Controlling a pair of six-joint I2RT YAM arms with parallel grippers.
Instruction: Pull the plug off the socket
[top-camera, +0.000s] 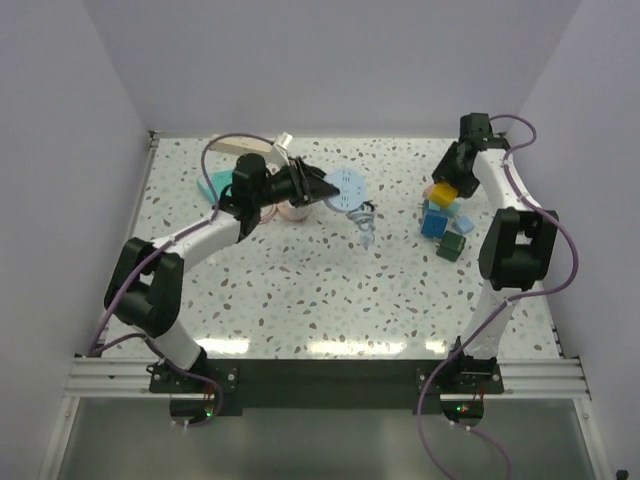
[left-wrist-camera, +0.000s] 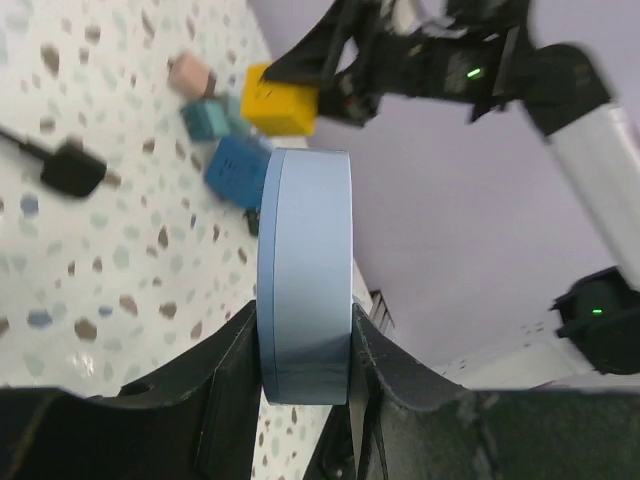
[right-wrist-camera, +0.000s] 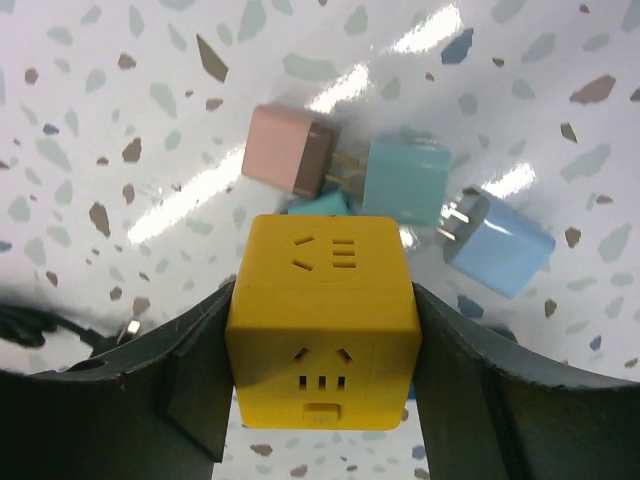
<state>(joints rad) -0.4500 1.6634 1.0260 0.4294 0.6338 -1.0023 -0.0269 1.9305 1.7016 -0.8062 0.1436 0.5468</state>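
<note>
Right wrist lens first: a yellow cube fills the foreground. The right pincer is clamped on it, dark fingers pressed flat against its left and right faces. Outlet slots show on the cube's top and front. Behind it on the speckled counter sit a pink cube and a light blue cube, both with metal prongs showing. A teal cube lies between them, all bunched close. A black cord comes in at lower left.

Over to the left wrist: the left pincer is closed on a blue disc, seen edge-on and standing up between the fingers. Only this view picks out a black plug lying flat on the counter, apart from the cubes.

Now the top view, and it gives what neither wrist camera does: the socket. It is long, narrow and beige, and lies at the far left of the counter near the back wall. It runs left to right, and the left arm crosses in front of part of it. Its outlets are too small to make out. A small pale piece shows at its right end, but that is part of the left pincer. The left pincer holds its disc near the socket, ahead and to its right. The right pincer is well apart, over the cube cluster on the right, where a dark green cube also shows.
</note>
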